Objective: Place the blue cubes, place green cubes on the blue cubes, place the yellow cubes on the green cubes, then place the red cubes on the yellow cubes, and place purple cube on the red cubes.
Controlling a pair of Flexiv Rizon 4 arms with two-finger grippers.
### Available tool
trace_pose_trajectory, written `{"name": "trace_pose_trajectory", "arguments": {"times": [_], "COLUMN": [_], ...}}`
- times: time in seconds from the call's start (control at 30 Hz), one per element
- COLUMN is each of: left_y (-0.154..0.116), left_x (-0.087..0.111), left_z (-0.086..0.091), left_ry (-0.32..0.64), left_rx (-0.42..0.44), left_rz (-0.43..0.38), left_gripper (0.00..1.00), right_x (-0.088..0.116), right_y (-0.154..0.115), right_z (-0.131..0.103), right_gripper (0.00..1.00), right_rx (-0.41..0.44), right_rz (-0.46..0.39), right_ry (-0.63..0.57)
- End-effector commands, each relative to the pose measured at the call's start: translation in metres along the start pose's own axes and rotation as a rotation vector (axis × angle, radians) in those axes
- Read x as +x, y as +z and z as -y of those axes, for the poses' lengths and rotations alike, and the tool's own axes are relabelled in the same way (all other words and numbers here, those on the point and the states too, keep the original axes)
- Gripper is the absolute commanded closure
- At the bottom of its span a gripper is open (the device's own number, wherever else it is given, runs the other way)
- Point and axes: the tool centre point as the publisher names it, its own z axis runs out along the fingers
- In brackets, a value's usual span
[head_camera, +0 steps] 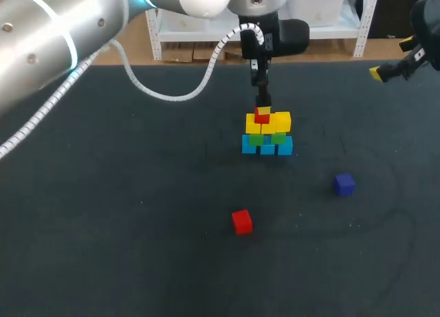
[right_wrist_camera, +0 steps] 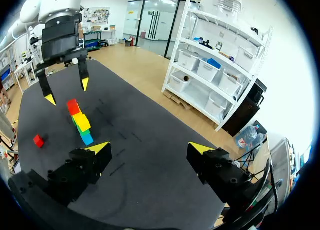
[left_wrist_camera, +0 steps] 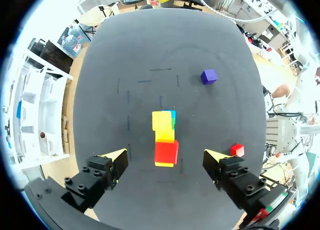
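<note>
The pyramid stands mid-table: blue cubes at the base, green cubes on them, yellow cubes above, and one red cube on the top left. My left gripper hangs open straight over that red cube, its fingers wide apart and clear of it. A second red cube lies loose near the front. The purple cube sits to the right. My right gripper is open and empty, high at the far right.
Dark table mat spreads wide around the stack. The left arm's white cable loops above the back of the table. From the right wrist view the left gripper hovers over the stack.
</note>
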Motion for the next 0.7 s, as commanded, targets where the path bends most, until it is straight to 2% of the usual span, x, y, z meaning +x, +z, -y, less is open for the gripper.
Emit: {"name": "trace_pose_trajectory", "arguments": {"times": [0.03, 0.23, 0.33, 0.53, 0.7], "left_y": [-0.005, -0.018, -0.019, -0.016, -0.01], "left_x": [0.015, 0.017, 0.019, 0.034, 0.048], "left_z": [0.026, 0.054, 0.065, 0.081, 0.089], "left_ry": [0.007, 0.106, 0.191, 0.301, 0.403], "left_rx": [-0.121, -0.158, -0.157, -0.11, -0.11], "left_rz": [0.003, -0.025, -0.041, -0.033, -0.032], "left_gripper": [0.0, 0.0, 0.0, 0.0, 0.0], "right_x": [0.0, 0.0, 0.0, 0.0, 0.0], "right_y": [-0.002, -0.002, -0.002, -0.002, -0.002], "right_z": [-0.004, -0.004, -0.004, -0.004, -0.004], "right_gripper": [0.0, 0.0, 0.0, 0.0, 0.0], "right_rx": [0.053, 0.053, 0.053, 0.053, 0.053], "right_rz": [-0.003, -0.003, -0.003, -0.003, -0.003], "right_ry": [0.002, 0.002, 0.002, 0.002, 0.002]}}
